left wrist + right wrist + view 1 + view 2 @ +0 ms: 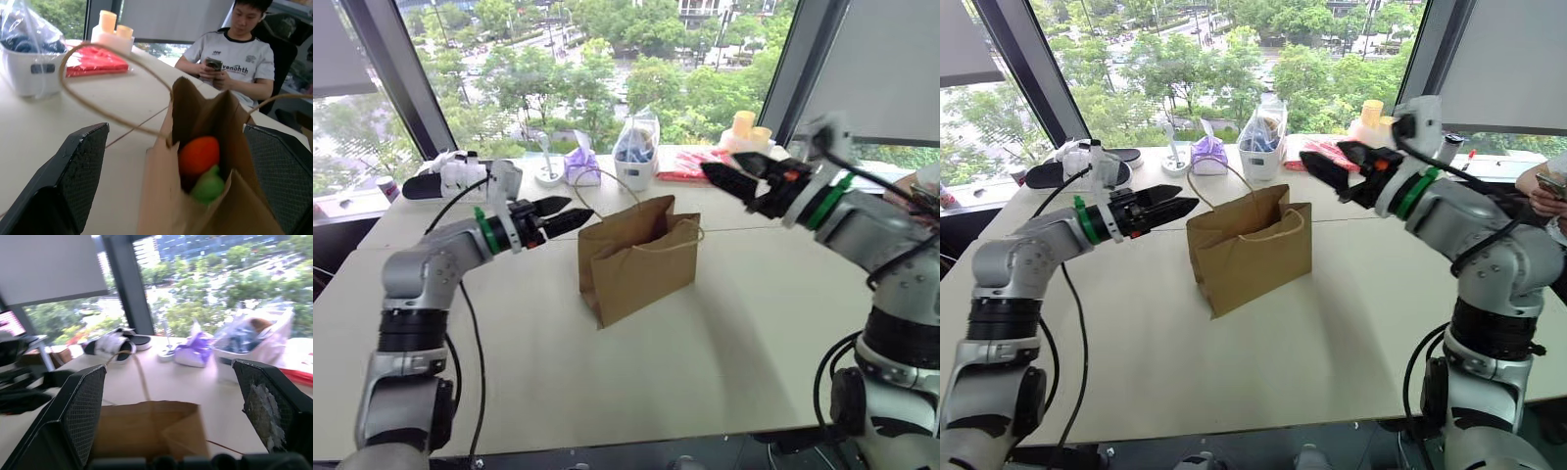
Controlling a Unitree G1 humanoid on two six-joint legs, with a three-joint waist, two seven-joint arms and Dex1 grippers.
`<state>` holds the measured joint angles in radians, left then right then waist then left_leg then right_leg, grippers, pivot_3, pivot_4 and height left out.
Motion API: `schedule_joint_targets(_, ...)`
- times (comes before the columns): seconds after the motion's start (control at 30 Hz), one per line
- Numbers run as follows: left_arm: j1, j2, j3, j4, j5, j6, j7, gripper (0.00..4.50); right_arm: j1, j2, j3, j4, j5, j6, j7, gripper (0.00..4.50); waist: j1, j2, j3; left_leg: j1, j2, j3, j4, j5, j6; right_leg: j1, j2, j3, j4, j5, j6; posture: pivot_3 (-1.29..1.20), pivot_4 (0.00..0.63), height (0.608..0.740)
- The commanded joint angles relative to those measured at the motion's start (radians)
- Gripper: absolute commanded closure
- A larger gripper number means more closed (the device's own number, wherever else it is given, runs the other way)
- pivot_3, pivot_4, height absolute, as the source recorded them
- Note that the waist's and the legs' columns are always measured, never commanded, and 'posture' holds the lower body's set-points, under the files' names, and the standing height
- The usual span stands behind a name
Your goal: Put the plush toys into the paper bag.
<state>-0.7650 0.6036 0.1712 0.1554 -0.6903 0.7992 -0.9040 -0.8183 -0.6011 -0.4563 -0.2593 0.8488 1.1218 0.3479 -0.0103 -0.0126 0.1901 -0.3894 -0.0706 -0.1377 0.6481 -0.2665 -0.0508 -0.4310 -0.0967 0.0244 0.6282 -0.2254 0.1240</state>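
Your robot's arms are silver-grey metal with black joint segments, and a green ring sits at each wrist. The left gripper (558,213) and right gripper (732,176) have black pointed fingers with a textured mesh inner face. Black cables loop along both arms.

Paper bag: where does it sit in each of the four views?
Left eye: paper bag upright mid-table, centre frame.
Right eye: centre, between the grippers.
Left wrist: lower right foreground, mouth open, toys inside.
Right wrist: bottom centre, top edge.
Shared landmark: purple pouch.
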Motion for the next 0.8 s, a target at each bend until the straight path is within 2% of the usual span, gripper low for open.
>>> schedule_joint_targets(0.03,0.016,0.031,-0.015,-0.024,-0.012,0.002,-0.080,0.01,0.107,-0.048,-0.054,-0.037,0.015,0.023,-0.008,0.07,0.001,-0.001,0.000,0.000,0.000,0.000,0.000,0.000,0.000,0.000,0.000,0.000,0.000,0.000,0.000,0.00,0.150,0.740)
schedule_joint_targets(0.13,0.041,0.047,-0.033,-0.028,-0.003,0.002,-0.130,0.01,0.211,-0.043,-0.034,-0.087,0.022,0.015,-0.001,0.07,-0.003,0.000,0.000,0.000,0.000,0.001,0.000,0.000,0.000,0.001,0.000,0.000,-0.001,0.000,0.000,0.00,0.150,0.740)
schedule_joint_targets(0.23,0.070,0.069,-0.052,-0.042,0.008,-0.006,-0.174,0.00,0.335,-0.013,0.007,-0.149,0.018,-0.005,0.002,0.91,-0.011,0.001,0.000,0.000,0.000,0.002,0.000,0.000,0.000,0.000,0.000,0.001,0.001,0.000,0.000,0.00,0.150,0.740)
schedule_joint_targets(0.33,0.093,0.085,-0.067,-0.062,0.017,-0.017,-0.201,0.00,0.421,0.042,0.068,-0.212,0.021,-0.014,-0.014,2.39,-0.014,0.001,0.000,0.001,0.002,0.002,-0.001,0.000,0.000,-0.001,0.001,0.001,0.002,0.000,0.000,0.00,0.150,0.740)
schedule_joint_targets(0.37,0.095,0.087,-0.067,-0.065,0.014,-0.016,-0.206,0.00,0.432,0.053,0.082,-0.225,0.023,-0.016,-0.018,3.12,-0.013,0.001,0.000,0.001,0.001,0.002,-0.001,0.000,0.000,-0.001,0.000,0.001,0.002,0.000,0.000,0.00,0.150,0.740)
schedule_joint_targets(0.43,0.105,0.093,-0.072,-0.083,0.014,-0.015,-0.217,0.00,0.450,0.094,0.162,-0.267,0.018,-0.025,-0.022,3.88,-0.010,0.001,0.000,0.001,0.001,0.002,0.000,0.000,0.000,-0.001,0.000,0.001,0.001,0.000,0.000,0.00,0.150,0.740)
schedule_joint_targets(0.47,0.110,0.096,-0.074,-0.091,0.015,-0.016,-0.223,0.00,0.447,0.116,0.201,-0.280,0.014,-0.029,-0.027,4.47,-0.010,0.001,0.000,0.001,0.001,0.002,0.000,0.000,0.000,0.000,0.000,0.001,0.001,0.000,0.000,0.00,0.150,0.740)
schedule_joint_targets(0.63,0.128,0.097,-0.092,-0.108,0.042,-0.038,-0.241,0.00,0.406,0.174,0.320,-0.249,-0.046,-0.076,-0.037,4.47,-0.007,0.001,0.000,0.001,0.001,0.002,0.000,0.000,0.000,0.000,0.000,0.001,0.001,0.000,0.000,0.00,0.150,0.740)
schedule_joint_targets(0.8,0.134,0.047,-0.145,-0.095,0.105,-0.119,-0.225,0.00,0.344,0.217,0.417,-0.147,-0.137,-0.145,-0.031,4.47,-0.004,0.001,0.000,0.001,0.000,0.001,0.000,0.000,0.000,0.000,0.000,0.001,0.001,0.000,0.000,0.00,0.150,0.740)
